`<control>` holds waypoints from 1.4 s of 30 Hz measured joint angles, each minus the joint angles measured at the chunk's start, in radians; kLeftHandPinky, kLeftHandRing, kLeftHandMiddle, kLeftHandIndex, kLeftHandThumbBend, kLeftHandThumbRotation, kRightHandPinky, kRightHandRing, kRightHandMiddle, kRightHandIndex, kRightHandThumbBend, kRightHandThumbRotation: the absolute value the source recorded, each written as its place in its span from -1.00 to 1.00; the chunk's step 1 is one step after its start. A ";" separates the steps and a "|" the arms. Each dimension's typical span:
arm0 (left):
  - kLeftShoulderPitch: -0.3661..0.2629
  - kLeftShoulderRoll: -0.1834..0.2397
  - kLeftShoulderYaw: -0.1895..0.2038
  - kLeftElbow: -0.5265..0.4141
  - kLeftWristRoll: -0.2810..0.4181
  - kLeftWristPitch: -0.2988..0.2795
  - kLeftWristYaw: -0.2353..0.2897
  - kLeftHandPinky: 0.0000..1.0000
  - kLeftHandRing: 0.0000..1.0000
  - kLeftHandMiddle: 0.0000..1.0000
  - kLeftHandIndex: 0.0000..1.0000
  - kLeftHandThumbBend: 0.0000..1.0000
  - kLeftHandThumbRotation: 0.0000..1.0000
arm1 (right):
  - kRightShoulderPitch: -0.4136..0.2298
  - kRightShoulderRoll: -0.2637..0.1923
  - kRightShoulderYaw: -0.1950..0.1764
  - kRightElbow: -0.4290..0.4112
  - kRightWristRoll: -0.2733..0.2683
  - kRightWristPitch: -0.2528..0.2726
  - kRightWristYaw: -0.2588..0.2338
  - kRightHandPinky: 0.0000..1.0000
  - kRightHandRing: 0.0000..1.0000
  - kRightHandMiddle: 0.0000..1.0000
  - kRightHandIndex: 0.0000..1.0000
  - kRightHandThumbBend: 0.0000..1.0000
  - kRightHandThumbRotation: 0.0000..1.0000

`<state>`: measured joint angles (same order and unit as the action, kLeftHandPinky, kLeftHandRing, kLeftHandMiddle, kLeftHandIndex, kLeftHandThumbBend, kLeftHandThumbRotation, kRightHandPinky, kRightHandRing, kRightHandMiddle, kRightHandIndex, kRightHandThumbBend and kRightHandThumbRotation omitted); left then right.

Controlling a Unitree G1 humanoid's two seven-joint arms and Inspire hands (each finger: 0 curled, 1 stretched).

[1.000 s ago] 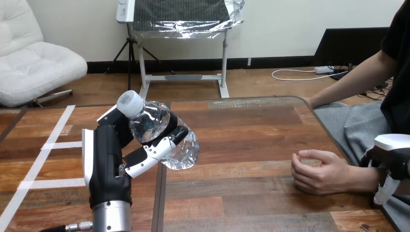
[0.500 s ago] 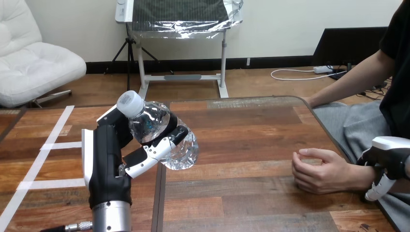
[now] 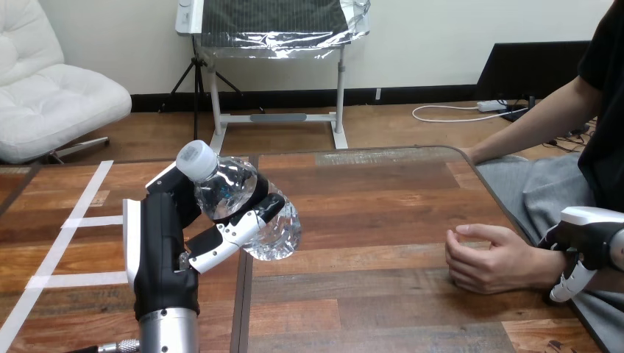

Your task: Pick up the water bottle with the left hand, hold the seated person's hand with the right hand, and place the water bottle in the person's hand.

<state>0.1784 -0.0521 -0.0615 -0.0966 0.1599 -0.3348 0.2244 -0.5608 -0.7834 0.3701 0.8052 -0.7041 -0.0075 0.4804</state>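
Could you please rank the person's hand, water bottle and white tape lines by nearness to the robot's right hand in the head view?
1. person's hand, beside the right hand, at right.
2. water bottle, left of centre.
3. white tape lines, far left.

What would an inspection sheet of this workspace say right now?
Surface: wooden table, white tape lines at its left.
Job's things: water bottle tilted, cap up, in the left hand; person's hand loosely curled, resting on the table at right.
Clutter: nothing seen.
Hands: left hand curled round the bottle; right hand beside the person's wrist, grip cannot be told.
Cables: black cable beside the left arm; white cord on the floor at back right.
Surroundings: person seated at right.
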 measured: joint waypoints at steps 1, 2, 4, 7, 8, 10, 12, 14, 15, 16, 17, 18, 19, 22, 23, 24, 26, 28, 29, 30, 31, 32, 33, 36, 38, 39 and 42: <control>0.000 0.000 0.000 0.000 0.000 0.000 0.000 -0.28 -0.20 -0.12 -0.03 0.29 -1.00 | -0.003 0.001 0.000 0.004 0.001 0.000 0.002 0.36 0.51 0.66 0.62 0.37 -1.00; 0.000 0.000 0.000 -0.001 0.000 0.000 0.000 -0.28 -0.20 -0.11 -0.03 0.29 -1.00 | -0.006 0.002 0.000 0.008 0.002 0.000 0.005 0.38 0.50 0.64 0.61 0.38 -1.00; 0.000 0.000 0.000 -0.002 0.000 0.000 0.000 -0.28 -0.20 -0.11 -0.03 0.29 -1.00 | -0.014 0.003 0.001 0.015 0.003 0.000 0.012 0.38 0.50 0.63 0.60 0.40 -1.00; 0.000 0.000 0.000 -0.004 0.000 0.000 0.000 -0.28 -0.20 -0.11 -0.03 0.29 -1.00 | -0.024 0.004 0.006 0.026 0.003 -0.002 0.016 0.38 0.47 0.60 0.59 0.41 -1.00; 0.000 0.000 0.000 -0.004 0.000 0.000 -0.001 -0.28 -0.20 -0.11 -0.03 0.29 -1.00 | -0.027 0.004 0.007 0.030 0.003 -0.005 0.016 0.36 0.46 0.59 0.59 0.42 -1.00; 0.001 0.000 0.000 -0.006 0.000 0.000 -0.001 -0.28 -0.20 -0.11 -0.03 0.28 -1.00 | -0.031 0.005 0.010 0.036 0.003 -0.010 0.015 0.35 0.44 0.57 0.58 0.43 -1.00; 0.001 0.000 0.000 -0.008 -0.001 0.000 -0.001 -0.28 -0.20 -0.11 -0.03 0.28 -1.00 | -0.035 0.005 0.011 0.043 0.003 -0.016 0.014 0.29 0.39 0.54 0.57 0.42 -1.00; 0.001 0.000 0.000 -0.011 -0.001 0.000 -0.001 -0.28 -0.20 -0.11 -0.03 0.28 -1.00 | -0.039 0.005 0.013 0.050 0.002 -0.020 0.014 0.27 0.37 0.52 0.56 0.41 -1.00; 0.001 0.000 0.000 -0.012 -0.001 0.000 -0.002 -0.28 -0.20 -0.11 -0.03 0.28 -1.00 | -0.042 0.006 0.014 0.054 0.002 -0.024 0.013 0.26 0.36 0.52 0.56 0.41 -1.00; 0.001 0.000 0.000 -0.013 -0.002 0.000 -0.002 -0.28 -0.20 -0.11 -0.03 0.28 -1.00 | -0.044 0.006 0.015 0.058 0.002 -0.027 0.012 0.25 0.36 0.51 0.55 0.40 -1.00; 0.002 0.000 0.000 -0.014 -0.004 0.000 -0.003 -0.27 -0.20 -0.11 -0.03 0.28 -1.00 | -0.047 0.006 0.016 0.062 0.002 -0.031 0.010 0.23 0.34 0.50 0.55 0.39 -1.00; 0.002 0.000 0.000 -0.015 -0.005 0.000 -0.004 -0.27 -0.20 -0.11 -0.03 0.28 -1.00 | -0.049 0.007 0.018 0.066 0.001 -0.033 0.009 0.21 0.32 0.49 0.55 0.38 -1.00; 0.002 0.000 0.001 -0.015 -0.005 0.000 -0.005 -0.27 -0.20 -0.11 -0.03 0.28 -1.00 | -0.052 0.007 0.020 0.070 0.000 -0.035 0.009 0.19 0.31 0.48 0.55 0.37 -1.00; 0.002 0.000 0.002 -0.016 -0.006 0.000 -0.006 -0.27 -0.20 -0.11 -0.03 0.28 -1.00 | -0.062 0.012 0.026 0.082 -0.004 -0.036 0.008 0.08 0.23 0.41 0.51 0.35 -1.00; 0.002 0.000 0.002 -0.016 -0.006 0.000 -0.006 -0.27 -0.20 -0.11 -0.03 0.28 -1.00 | -0.066 0.013 0.028 0.086 -0.005 -0.036 0.008 0.08 0.23 0.41 0.50 0.34 -1.00; 0.002 0.000 0.002 -0.016 -0.006 0.000 -0.007 -0.27 -0.20 -0.11 -0.03 0.28 -1.00 | -0.069 0.014 0.031 0.090 -0.006 -0.036 0.008 0.07 0.23 0.41 0.49 0.34 -1.00; 0.002 0.000 0.002 -0.016 -0.009 0.000 -0.008 -0.26 -0.19 -0.11 -0.03 0.28 -1.00 | -0.076 0.017 0.037 0.096 -0.010 -0.036 0.007 0.06 0.23 0.41 0.48 0.34 -1.00; 0.002 0.000 0.002 -0.016 -0.012 0.000 -0.009 -0.26 -0.19 -0.11 -0.02 0.28 -1.00 | -0.081 0.020 0.043 0.100 -0.012 -0.036 0.007 0.06 0.23 0.40 0.47 0.34 -1.00; 0.003 0.000 0.003 -0.016 -0.012 0.000 -0.010 -0.26 -0.19 -0.10 -0.02 0.28 -1.00 | -0.084 0.022 0.046 0.103 -0.013 -0.036 0.007 0.02 0.20 0.38 0.46 0.33 -1.00; 0.003 0.000 0.003 -0.016 -0.013 0.000 -0.010 -0.25 -0.19 -0.10 -0.02 0.28 -1.00 | -0.087 0.024 0.049 0.105 -0.015 -0.036 0.006 0.01 0.19 0.37 0.45 0.33 -1.00; 0.003 0.000 0.003 -0.016 -0.014 0.000 -0.010 -0.25 -0.19 -0.10 -0.02 0.28 -1.00 | -0.090 0.026 0.052 0.106 -0.016 -0.036 0.005 0.00 0.18 0.36 0.45 0.33 -1.00; 0.003 0.000 0.003 -0.016 -0.014 0.000 -0.010 -0.25 -0.19 -0.10 -0.02 0.28 -1.00 | -0.093 0.028 0.054 0.108 -0.019 -0.035 0.005 -0.01 0.17 0.35 0.44 0.33 -1.00; 0.003 0.000 0.003 -0.016 -0.014 0.000 -0.010 -0.25 -0.19 -0.10 -0.02 0.28 -1.00 | -0.096 0.030 0.056 0.110 -0.021 -0.035 0.004 -0.02 0.16 0.35 0.43 0.33 -1.00; 0.003 0.000 0.003 -0.016 -0.015 0.000 -0.010 -0.25 -0.19 -0.10 -0.02 0.28 -1.00 | -0.102 0.034 0.062 0.116 -0.024 -0.036 -0.001 -0.04 0.14 0.33 0.43 0.33 -1.00; 0.003 0.000 0.003 -0.016 -0.016 0.000 -0.011 -0.25 -0.19 -0.11 -0.03 0.28 -1.00 | -0.107 0.037 0.065 0.120 -0.023 -0.038 -0.003 -0.02 0.17 0.38 0.41 0.34 -1.00; 0.003 0.000 0.003 -0.016 -0.017 0.000 -0.011 -0.25 -0.19 -0.11 -0.03 0.28 -1.00 | -0.108 0.038 0.067 0.121 -0.024 -0.040 -0.004 -0.01 0.19 0.39 0.41 0.34 -1.00; 0.003 0.000 0.003 -0.016 -0.023 0.000 -0.013 -0.26 -0.19 -0.11 -0.03 0.28 -1.00 | -0.111 0.039 0.074 0.129 -0.030 -0.046 -0.014 0.03 0.23 0.44 0.40 0.34 -1.00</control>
<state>0.1811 -0.0524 -0.0587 -0.1128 0.1365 -0.3346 0.2113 -0.6723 -0.7440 0.4445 0.9345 -0.7342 -0.0535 0.4663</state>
